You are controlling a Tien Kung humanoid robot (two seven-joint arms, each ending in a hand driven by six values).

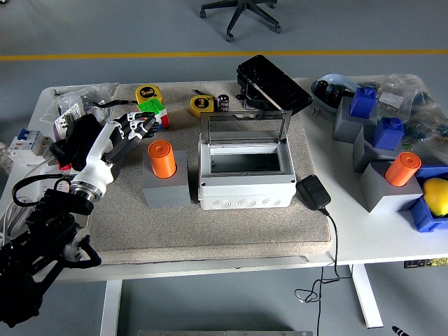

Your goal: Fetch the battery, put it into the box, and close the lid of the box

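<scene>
From the head view, the left hand (133, 131) is hovering with fingers loosely spread and gripping nothing, just left of the orange battery (162, 158) standing upright in its grey holder (166, 187), while the white box (244, 173) is sitting beside it with lid (243, 129) raised.

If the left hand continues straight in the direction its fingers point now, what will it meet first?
Probably the colourful cube, just beyond the fingertips of the left hand, which point up and right. The orange battery lies off that line, nearer the camera. Height is unclear, so the hand may pass above the cube.
</scene>
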